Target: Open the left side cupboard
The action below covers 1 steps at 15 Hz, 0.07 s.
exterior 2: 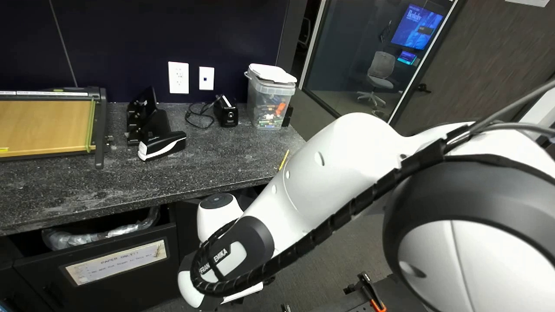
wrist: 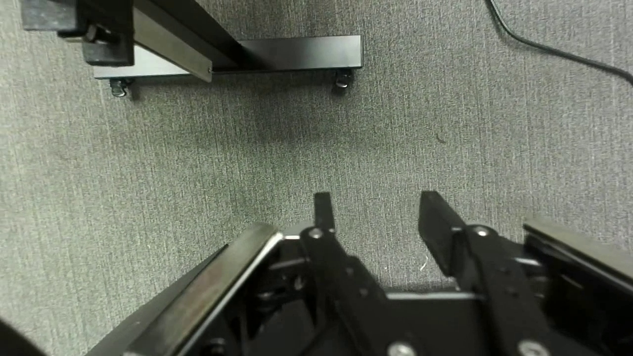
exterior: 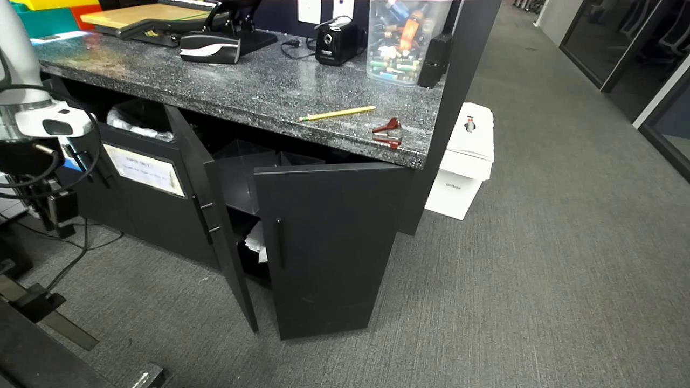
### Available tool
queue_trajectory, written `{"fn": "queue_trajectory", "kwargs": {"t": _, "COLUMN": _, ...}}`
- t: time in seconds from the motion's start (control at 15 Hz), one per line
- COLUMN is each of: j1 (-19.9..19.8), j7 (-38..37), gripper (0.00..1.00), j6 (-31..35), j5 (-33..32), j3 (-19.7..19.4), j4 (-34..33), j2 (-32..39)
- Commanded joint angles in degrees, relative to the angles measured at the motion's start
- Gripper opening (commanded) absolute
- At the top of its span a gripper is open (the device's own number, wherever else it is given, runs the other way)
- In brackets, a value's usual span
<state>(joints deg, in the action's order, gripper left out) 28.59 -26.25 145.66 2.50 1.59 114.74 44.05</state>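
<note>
Gripper [wrist: 377, 212] stands partly open, holding nothing. Left side cupboard [exterior: 229, 264], flat, matte black, hangs open above ribbed carpet [exterior: 474, 302].

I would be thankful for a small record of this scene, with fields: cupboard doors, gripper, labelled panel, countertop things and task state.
Left side cupboard: open, swung outward
Its handle: slim dark bar, not gripped
Paired door: also open
Gripper: open, holding nothing, away from both doors
Labelled panel: sign reads PAPER ONLY!!
Countertop: includes yellow pencil, clear tub, probable red staple remover
Task state: appears done
</note>
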Motion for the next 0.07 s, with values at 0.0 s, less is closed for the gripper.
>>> {"fn": "queue_trajectory", "kwargs": {"t": 0.0, "j1": -0.98, "j7": -0.51, "gripper": 0.52, "j6": -0.16, "j5": -0.77, "j3": 0.61, "j4": 0.10, "j2": -0.19}}
